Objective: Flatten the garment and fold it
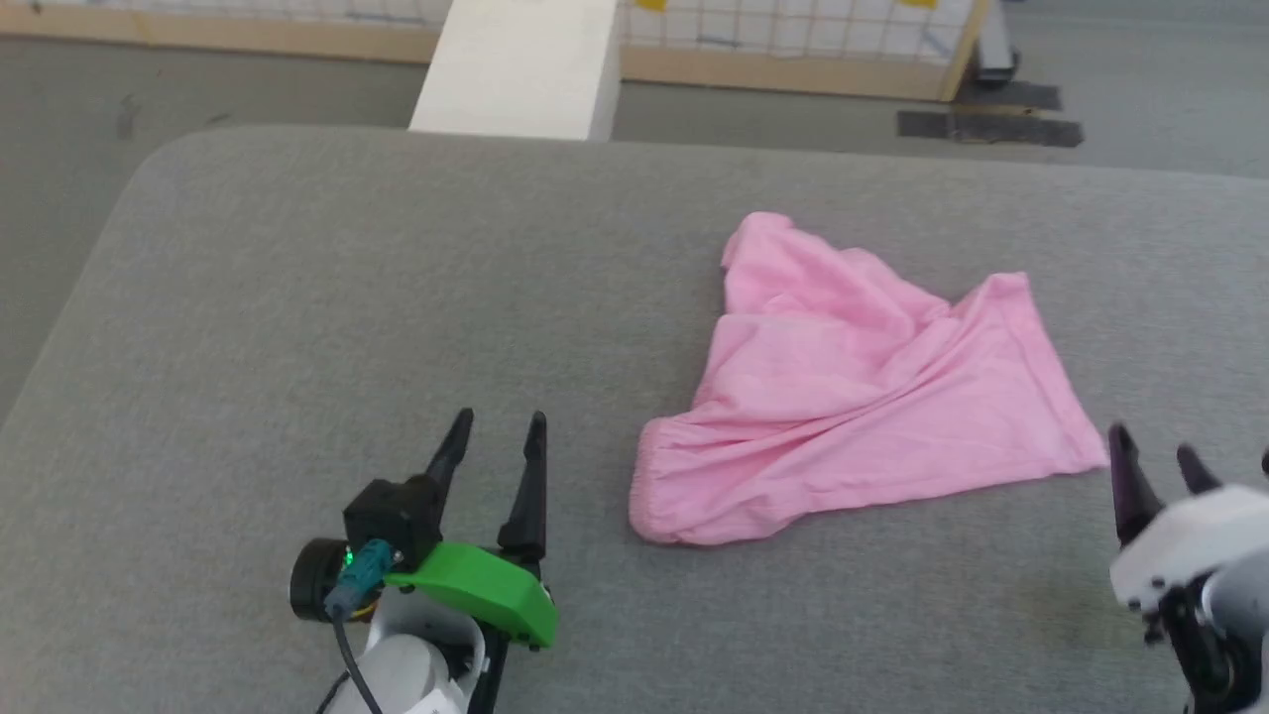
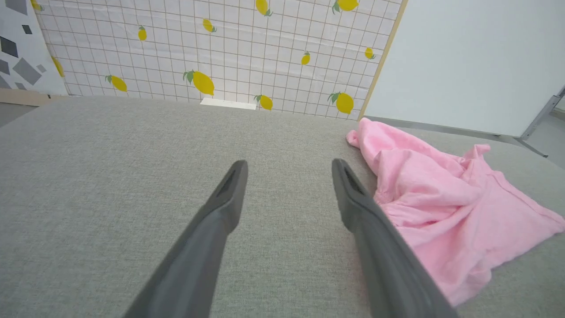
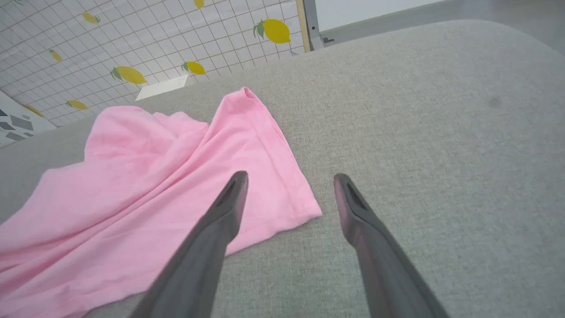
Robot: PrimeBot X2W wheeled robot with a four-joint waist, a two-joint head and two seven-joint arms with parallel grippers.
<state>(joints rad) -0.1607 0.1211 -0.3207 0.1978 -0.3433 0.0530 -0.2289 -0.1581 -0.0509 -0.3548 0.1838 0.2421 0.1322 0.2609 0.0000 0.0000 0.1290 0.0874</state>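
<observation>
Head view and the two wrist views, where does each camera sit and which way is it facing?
Head view: on the robot's head, looking forward and down at the grey surface with the garment; left gripper lower left, right gripper lower right.
Left wrist view: along the left gripper's open fingers, low over the surface; garment to their right, lemon-print backdrop ahead.
Right wrist view: along the right gripper's open fingers; garment to their left.
Shared: both wrist views show garment and backdrop.

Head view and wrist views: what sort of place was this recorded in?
Probably a staged indoor test area, not a home: a grey cloth-covered surface holds the garment, a wood-edged lemon-print sheet stands behind it, and dark tape marks the bare floor.
</observation>
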